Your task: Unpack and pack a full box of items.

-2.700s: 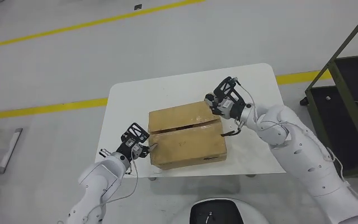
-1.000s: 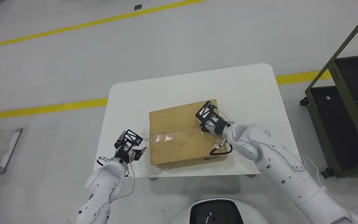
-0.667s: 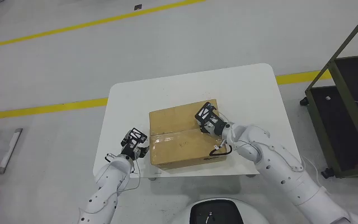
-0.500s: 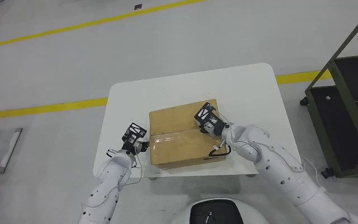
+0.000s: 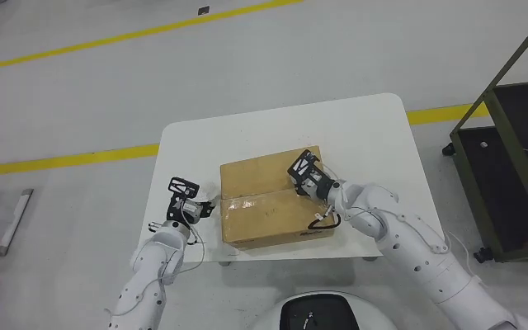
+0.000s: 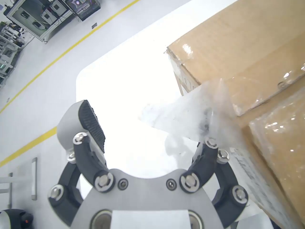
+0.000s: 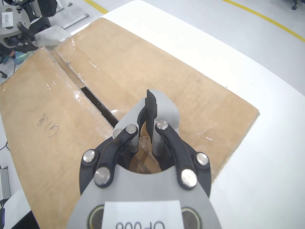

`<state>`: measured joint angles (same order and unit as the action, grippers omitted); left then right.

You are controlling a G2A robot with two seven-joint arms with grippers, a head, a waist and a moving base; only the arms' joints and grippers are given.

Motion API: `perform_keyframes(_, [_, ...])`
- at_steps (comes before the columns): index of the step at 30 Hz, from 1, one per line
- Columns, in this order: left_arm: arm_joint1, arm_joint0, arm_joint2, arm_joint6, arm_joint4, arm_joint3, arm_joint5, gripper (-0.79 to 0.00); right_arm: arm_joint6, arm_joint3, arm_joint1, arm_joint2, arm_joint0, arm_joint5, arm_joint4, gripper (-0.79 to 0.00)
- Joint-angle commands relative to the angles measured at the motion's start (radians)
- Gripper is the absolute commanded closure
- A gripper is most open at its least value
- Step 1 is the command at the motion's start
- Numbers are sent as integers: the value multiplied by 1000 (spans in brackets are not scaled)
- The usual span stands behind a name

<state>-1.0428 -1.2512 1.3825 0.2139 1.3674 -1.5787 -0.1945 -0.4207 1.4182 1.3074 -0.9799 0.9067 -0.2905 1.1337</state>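
Note:
A brown cardboard box (image 5: 272, 198) lies on the white table (image 5: 363, 132), its top flaps down and clear tape along the centre seam (image 7: 95, 101). My right gripper (image 7: 149, 110) is shut and rests on the box top (image 5: 307, 173) by the seam's right end. My left gripper (image 6: 147, 129) stands open off the box's left end (image 5: 186, 202). A peeled strip of clear tape (image 6: 190, 117) runs from the box corner and drapes over one finger, hiding its tip. The other finger's ribbed pad (image 6: 91, 122) is bare. The box contents are hidden.
A dark green rack (image 5: 495, 140) stands on the floor to the right of the table. The box leaves bare table on its far side and right. The table's left edge (image 5: 157, 206) is close to my left gripper.
My right gripper came from the box's far right corner onto its top, and the gaping flaps went flat. My left gripper drew back leftward from the box end, trailing the tape.

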Motion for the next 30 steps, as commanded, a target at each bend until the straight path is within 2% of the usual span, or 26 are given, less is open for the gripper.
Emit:
perform_keyframes(1, [0,-6,10,4,-20,-11,-11,-785,0,0,0,-1,0,-2,2,0])
perform_keyframes(20, [-12,42,15,34,-59,-82,-25,-785,-10,-10,7,-2,8,-6,12,0])
perform_keyframes(30, [-17,51,10,34,-75,-169,-45,-785,-10,-21,11,-4,5,-9,10,0])
